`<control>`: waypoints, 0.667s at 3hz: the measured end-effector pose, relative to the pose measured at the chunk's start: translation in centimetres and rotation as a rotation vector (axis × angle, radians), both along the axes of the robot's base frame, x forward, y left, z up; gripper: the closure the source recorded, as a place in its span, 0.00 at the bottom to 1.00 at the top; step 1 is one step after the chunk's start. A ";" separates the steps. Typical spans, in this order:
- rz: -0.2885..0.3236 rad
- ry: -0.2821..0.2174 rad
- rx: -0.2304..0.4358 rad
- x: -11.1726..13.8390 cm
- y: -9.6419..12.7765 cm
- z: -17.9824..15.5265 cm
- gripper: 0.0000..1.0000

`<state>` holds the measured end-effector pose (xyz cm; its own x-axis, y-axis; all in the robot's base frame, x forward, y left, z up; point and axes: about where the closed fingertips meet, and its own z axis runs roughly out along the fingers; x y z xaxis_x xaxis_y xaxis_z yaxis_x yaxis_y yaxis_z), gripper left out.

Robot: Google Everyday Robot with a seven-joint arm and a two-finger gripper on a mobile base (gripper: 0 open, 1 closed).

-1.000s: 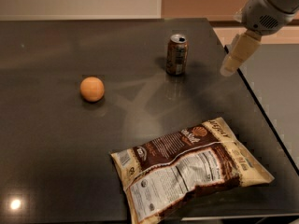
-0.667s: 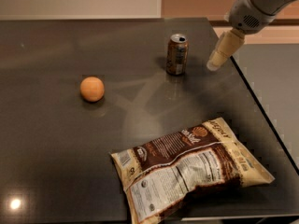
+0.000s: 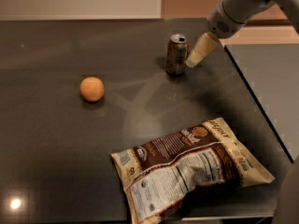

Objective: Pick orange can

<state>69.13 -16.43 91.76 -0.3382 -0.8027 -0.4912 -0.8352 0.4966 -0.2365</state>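
The orange can [image 3: 177, 54] stands upright on the dark table [image 3: 56, 139], toward the back right. It has a brown-orange body and a silver top. My gripper [image 3: 192, 62] comes down from the upper right on a grey arm. Its pale tip sits just to the right of the can, close beside it at mid-height. Nothing is held in it.
A round orange fruit [image 3: 91, 88] lies at the left of the table. A brown and cream snack bag [image 3: 191, 168] lies flat at the front right. The table's right edge [image 3: 254, 101] runs diagonally just right of the can and bag.
My gripper has moved left and down, from well right of the can to right beside it. The can, fruit and bag have not moved.
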 end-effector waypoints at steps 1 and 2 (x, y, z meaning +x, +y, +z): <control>-0.027 0.006 0.043 1.4 1.3 -1.2 0.00; -0.043 0.010 0.069 2.2 2.1 -2.0 0.00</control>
